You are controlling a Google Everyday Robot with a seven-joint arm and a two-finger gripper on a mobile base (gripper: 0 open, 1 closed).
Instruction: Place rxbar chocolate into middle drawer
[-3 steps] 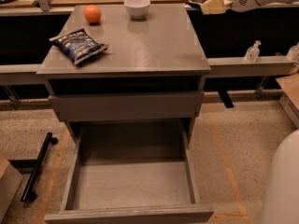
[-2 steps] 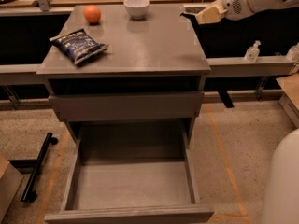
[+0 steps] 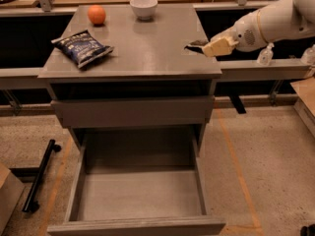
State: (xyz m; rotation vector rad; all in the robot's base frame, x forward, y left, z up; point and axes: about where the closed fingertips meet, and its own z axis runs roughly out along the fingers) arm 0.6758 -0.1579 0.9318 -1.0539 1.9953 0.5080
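Grey and shallow, the middle drawer (image 3: 138,200) is standing pulled out at the bottom centre of the frame. Its smooth floor is showing between low side walls, and its plain front is running along the lower border. To the lower left, a black bar (image 3: 40,176) is lying on the speckled floor (image 3: 261,171), and the corner of a cardboard box (image 3: 7,200) is poking in at the left edge.

Just above the open drawer, another drawer (image 3: 133,111) is sitting closed, showing only its flat grey front under the desk (image 3: 147,50) top. A crinkled dark-blue chip bag (image 3: 81,47) is lying on the left part of the desk, near the front edge.

At centre right of the frame, the gripper (image 3: 209,47) is hanging over the desk's right margin, reaching in from the right on a white arm (image 3: 275,21). Its tan jaws are clenching the rxbar chocolate (image 3: 196,44), which is sticking out leftward from them as a small flat dark shape, well apart from the open drawer below. Whether the bar is touching the desk top cannot be told.

Beyond the arm, a small clear bottle (image 3: 266,55) is standing on a ledge at the right. Farthest back on the desk, an orange (image 3: 96,14) is resting toward the upper left, and a white bowl (image 3: 143,7) is sitting near the far edge at top centre, the two apart from each other.
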